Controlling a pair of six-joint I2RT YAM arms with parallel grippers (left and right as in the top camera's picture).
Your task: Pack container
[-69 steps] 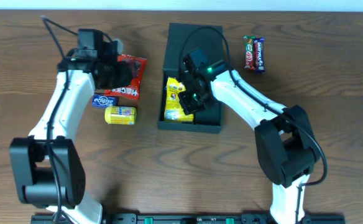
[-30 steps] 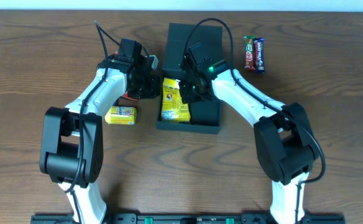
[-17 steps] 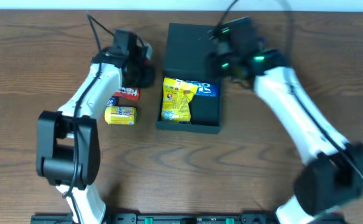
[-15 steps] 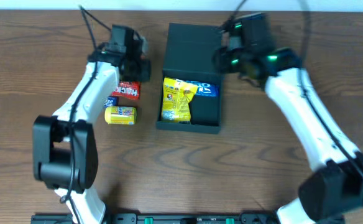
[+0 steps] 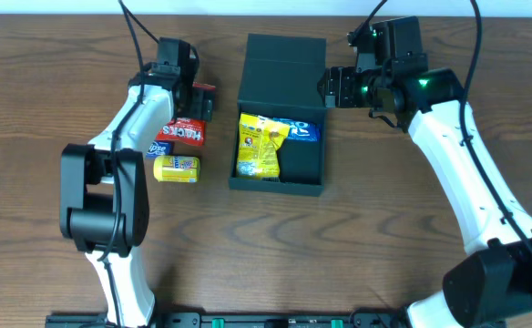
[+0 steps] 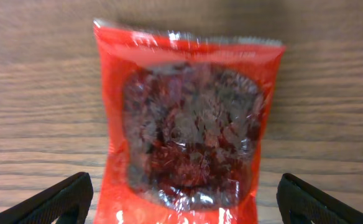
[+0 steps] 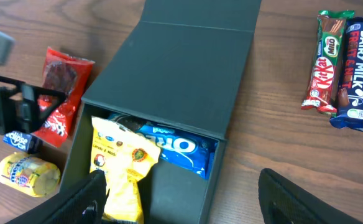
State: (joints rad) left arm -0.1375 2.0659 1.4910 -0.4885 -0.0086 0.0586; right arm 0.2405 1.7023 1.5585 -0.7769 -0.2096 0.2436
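The container [image 5: 281, 56] is a dark box in the middle of the table, its flap lid [image 7: 181, 68] lying open beyond the far edge. Inside lie a yellow packet [image 5: 258, 146] and a blue Oreo pack [image 5: 300, 130]. My right gripper [image 5: 332, 88] hovers open and empty by the box's far right corner. In the right wrist view it [image 7: 191, 199] looks down into the box. My left gripper [image 5: 199, 102] is open above a red snack packet [image 6: 188, 118], fingers either side without touching.
A blue Eclipse tin [image 5: 154, 148] and a yellow tin [image 5: 176, 169] lie left of the box, below the red packet [image 5: 183, 134]. A KitKat [image 7: 326, 59] and a Dairy Milk bar [image 7: 355, 71] lie right of the lid.
Both grippers have opened. My right arm has drawn up and right, out of the box, leaving the Oreo pack inside. My left gripper has moved back from the box's side to above the red packet.
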